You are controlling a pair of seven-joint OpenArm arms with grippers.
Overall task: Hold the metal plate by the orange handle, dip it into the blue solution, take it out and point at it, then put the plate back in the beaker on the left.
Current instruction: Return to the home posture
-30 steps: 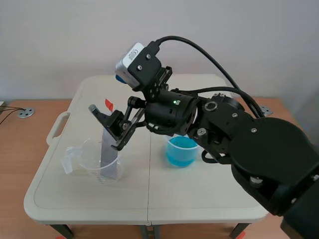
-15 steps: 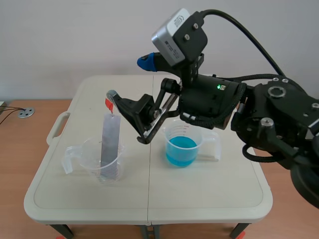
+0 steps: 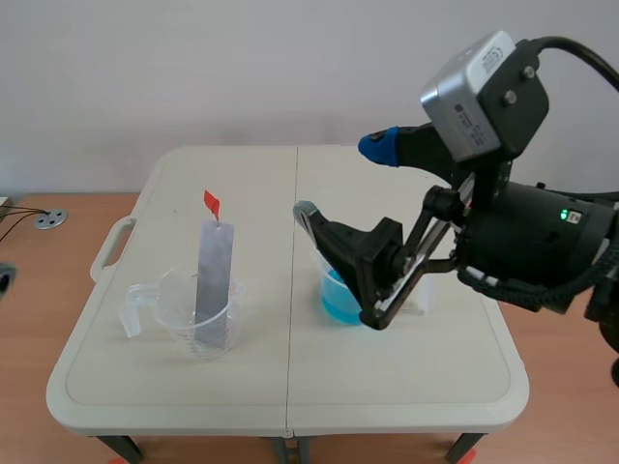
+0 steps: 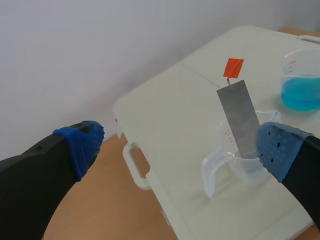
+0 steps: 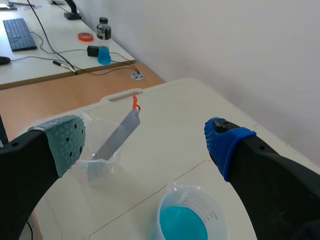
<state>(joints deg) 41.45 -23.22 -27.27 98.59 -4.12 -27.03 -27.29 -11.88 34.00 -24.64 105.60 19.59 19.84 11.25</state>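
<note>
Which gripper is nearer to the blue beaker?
Right. The right gripper is open just over the blue beaker; the left gripper is far off, beyond the plate.

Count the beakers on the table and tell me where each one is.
2. A clear beaker holding the metal plate on the table's left half; a beaker of blue solution on its right half.
</note>
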